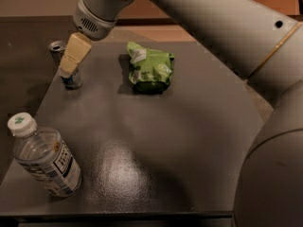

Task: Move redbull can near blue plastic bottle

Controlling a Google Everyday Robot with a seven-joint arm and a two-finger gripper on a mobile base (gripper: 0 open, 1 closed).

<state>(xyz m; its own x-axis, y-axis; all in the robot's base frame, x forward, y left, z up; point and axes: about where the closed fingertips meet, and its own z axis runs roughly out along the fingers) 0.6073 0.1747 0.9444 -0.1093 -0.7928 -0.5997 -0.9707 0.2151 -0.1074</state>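
bench (189, 126): dark grey, glare patch near front
floor (21, 56): dark at left, tan beyond
gripper (69, 70): over bench's far-left corner

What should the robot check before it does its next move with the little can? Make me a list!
1. Tool at the redbull can: ok, it is right in front of the can, at the table's far left corner.
2. Can upright: ok.
3. Can held by the tool: cannot tell.
4. Blue plastic bottle in view: ok, near left corner.
5. Way from can to bottle free: ok, the green snack bag lies off to the right.
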